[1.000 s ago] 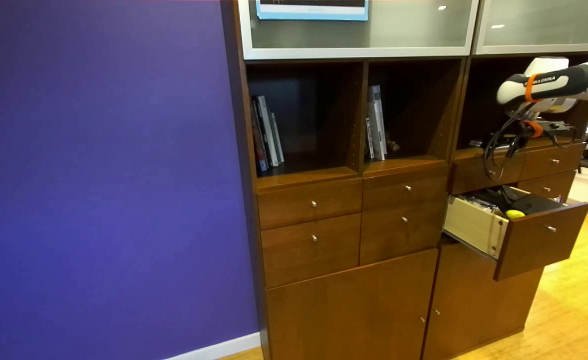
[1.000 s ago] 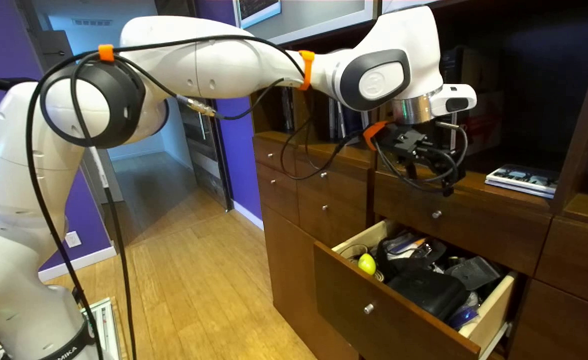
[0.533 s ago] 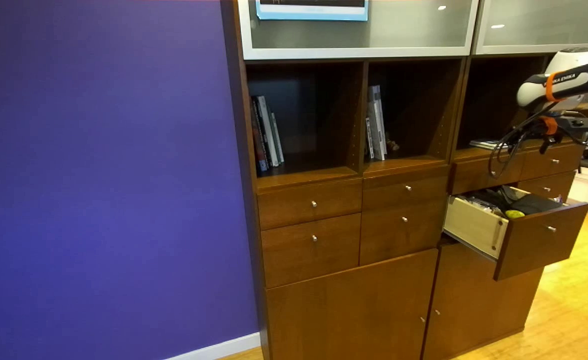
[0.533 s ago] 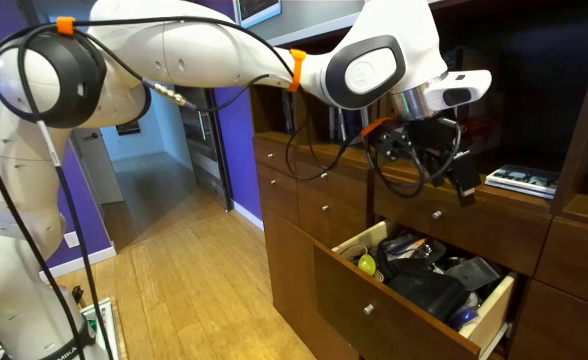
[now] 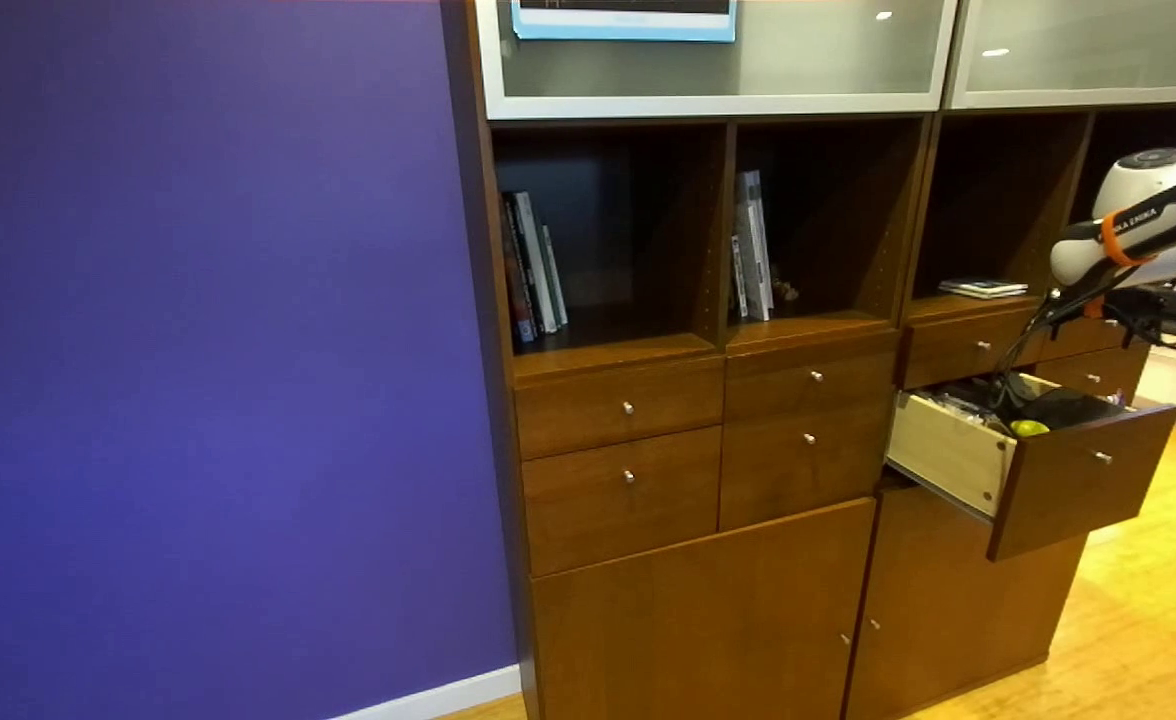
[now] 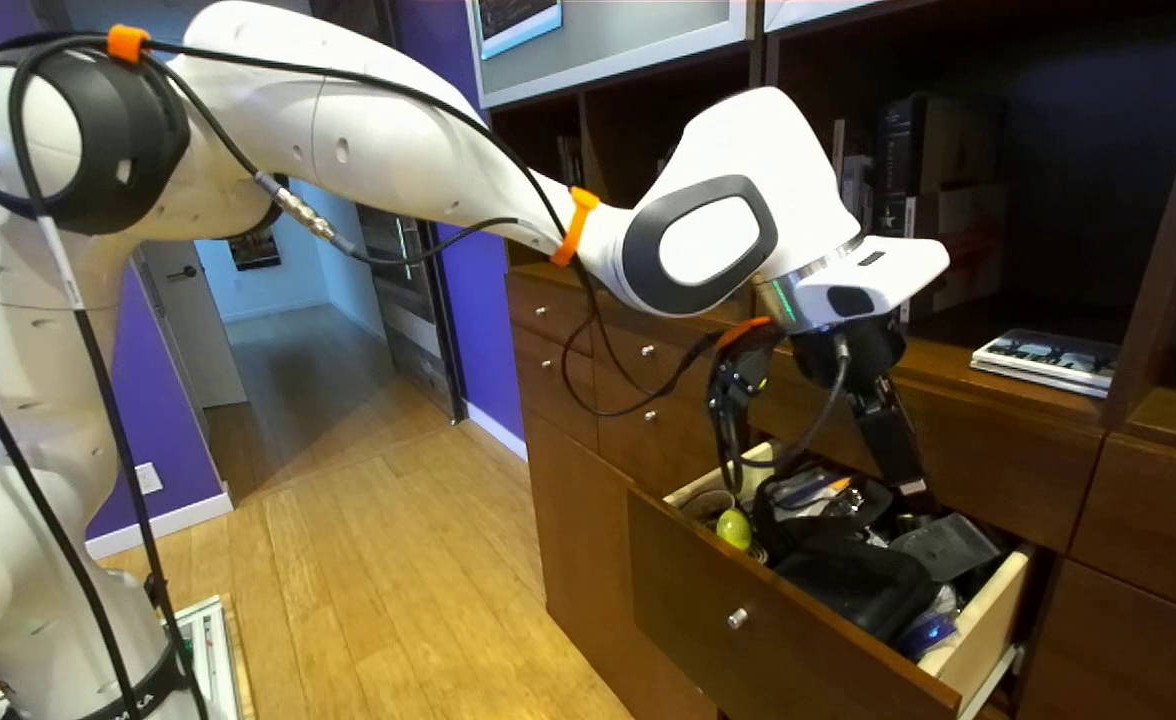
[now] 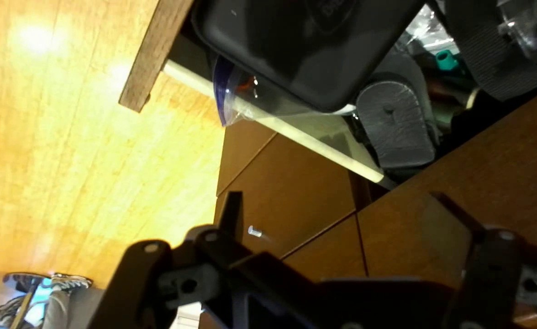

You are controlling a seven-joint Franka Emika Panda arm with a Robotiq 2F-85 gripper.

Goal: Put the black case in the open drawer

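The open drawer [image 5: 1078, 495] stands pulled out of the cabinet, with a reddish-brown front [image 6: 778, 635], a pale knob and pale-wood sides. The black case [image 6: 853, 585] lies inside it, near the front, among other items. In the wrist view the case [image 7: 286, 50] is at the top, dark and smooth with rounded corners, partly cut off by the frame. My gripper [image 7: 334, 196] is open, its fingers wide apart with nothing between them. In an exterior view the gripper [image 6: 893, 450] hangs tilted above the drawer's back part, apart from the case; one finger shows clearly.
A closed drawer front [image 6: 998, 460] lies right behind the gripper. A yellow-green object [image 6: 734, 528], a grey pouch [image 7: 396, 123] and a clear bag with a purple edge [image 7: 225, 91] fill the drawer. Thin booklets [image 6: 1043, 362] lie on the shelf above. Arm cables hang near the drawer.
The gripper has come down toward the drawer and its wrist has turned and tilted. The arm's forearm now slopes down more. The drawer and the black case have not moved.
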